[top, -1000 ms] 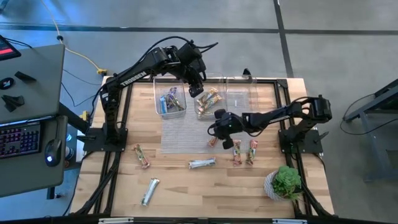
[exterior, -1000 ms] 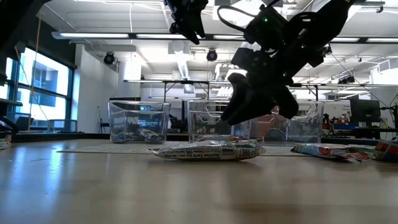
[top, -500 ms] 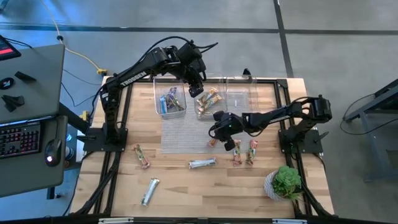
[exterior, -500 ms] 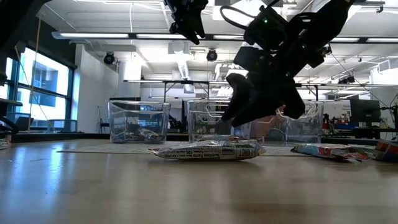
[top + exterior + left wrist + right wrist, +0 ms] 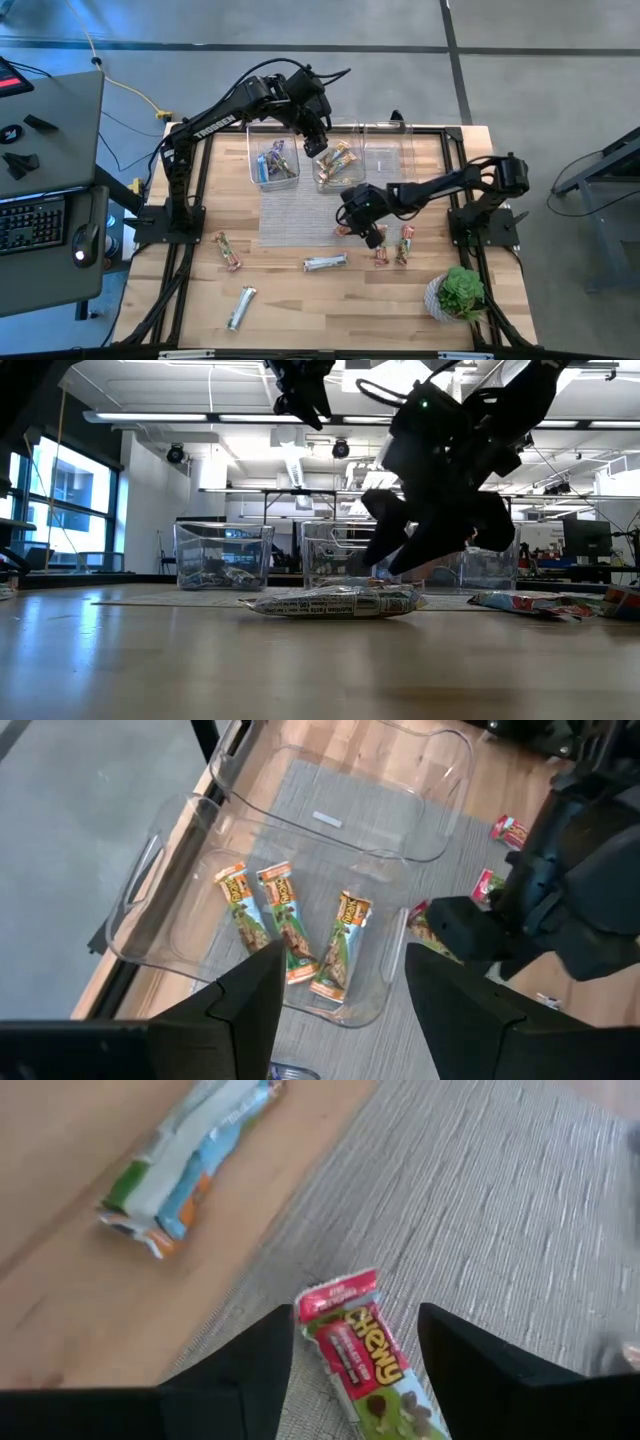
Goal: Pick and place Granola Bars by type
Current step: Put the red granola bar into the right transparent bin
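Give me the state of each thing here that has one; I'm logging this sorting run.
Right gripper: open, low over a red Chewy bar on the mat.
Left gripper: open, above the middle bin.
Middle bin: holds three orange bars.
Left bin: holds bars.
Right bin: looks empty.

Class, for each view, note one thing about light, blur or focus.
Low view: arms silhouetted against bright ceiling lights; near tabletop soft. Right wrist view: the red Chewy bar is sharp, the far edge smeared. Left wrist view: glare on the clear bin rims. High view: even light.
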Robot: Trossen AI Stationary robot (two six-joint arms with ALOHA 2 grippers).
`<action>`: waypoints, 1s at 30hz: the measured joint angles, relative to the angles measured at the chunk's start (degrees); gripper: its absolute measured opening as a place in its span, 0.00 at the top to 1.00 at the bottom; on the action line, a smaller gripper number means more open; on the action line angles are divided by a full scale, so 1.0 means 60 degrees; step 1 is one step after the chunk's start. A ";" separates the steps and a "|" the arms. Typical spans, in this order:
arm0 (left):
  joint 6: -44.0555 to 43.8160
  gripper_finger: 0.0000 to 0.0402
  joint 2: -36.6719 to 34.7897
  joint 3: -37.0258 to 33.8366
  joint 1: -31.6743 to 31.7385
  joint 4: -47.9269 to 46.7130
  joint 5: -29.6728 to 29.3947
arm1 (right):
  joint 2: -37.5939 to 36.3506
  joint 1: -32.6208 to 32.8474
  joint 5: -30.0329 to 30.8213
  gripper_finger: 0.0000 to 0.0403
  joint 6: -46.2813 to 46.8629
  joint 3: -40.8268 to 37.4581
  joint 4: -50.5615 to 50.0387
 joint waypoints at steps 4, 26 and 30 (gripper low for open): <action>-0.0099 0.50 0.0000 0.0000 0.0000 0.0004 0.0007 | 0.0467 -0.0102 0.0079 0.49 -0.0503 0.0000 0.0460; -0.0103 0.50 0.0004 0.0000 0.0000 0.0004 0.0031 | 0.1099 -0.0452 0.0230 0.55 -0.0467 0.0025 0.0176; -0.0101 0.50 0.0000 0.0000 -0.0002 0.0004 0.0029 | 0.1105 -0.0444 0.0188 0.62 -0.0393 0.0015 0.0165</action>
